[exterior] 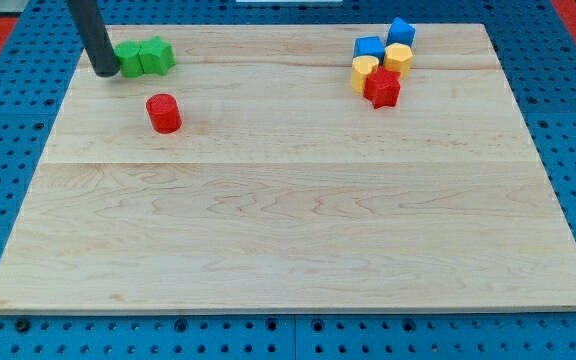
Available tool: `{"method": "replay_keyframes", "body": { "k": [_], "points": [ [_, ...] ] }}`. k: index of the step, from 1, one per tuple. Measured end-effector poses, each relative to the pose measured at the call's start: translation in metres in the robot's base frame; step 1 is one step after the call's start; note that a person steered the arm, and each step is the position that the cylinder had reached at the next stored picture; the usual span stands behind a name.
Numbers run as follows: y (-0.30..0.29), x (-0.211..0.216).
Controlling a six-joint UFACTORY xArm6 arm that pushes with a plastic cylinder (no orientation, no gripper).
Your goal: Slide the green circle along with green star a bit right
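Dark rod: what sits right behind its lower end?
My tip stands at the left edge of the green circle block, which touches the green star block. The rod covers the circle's left edge.

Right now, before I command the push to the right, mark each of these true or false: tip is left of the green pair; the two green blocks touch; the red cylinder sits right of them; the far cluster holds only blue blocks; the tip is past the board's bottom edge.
1. My tip sits at the view's left of the green pair. True.
2. The green circle block and green star block touch. True.
3. The red cylinder block lies right of them. False: it is below them.
4. The cluster holds only blue. False: blue, yellow and a red star block.
5. Tip past the bottom edge. False: it is near the wooden board's top-left.
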State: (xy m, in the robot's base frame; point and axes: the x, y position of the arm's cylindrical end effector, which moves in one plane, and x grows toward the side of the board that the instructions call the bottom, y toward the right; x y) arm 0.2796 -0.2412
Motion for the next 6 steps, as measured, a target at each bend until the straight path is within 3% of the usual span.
{"method": "replay_keyframes", "body": {
  "k": [2,4,6],
  "points": [
    [-0.018,-0.010],
    [0.067,-0.021],
    [0.041,-0.051]
  ]
}}
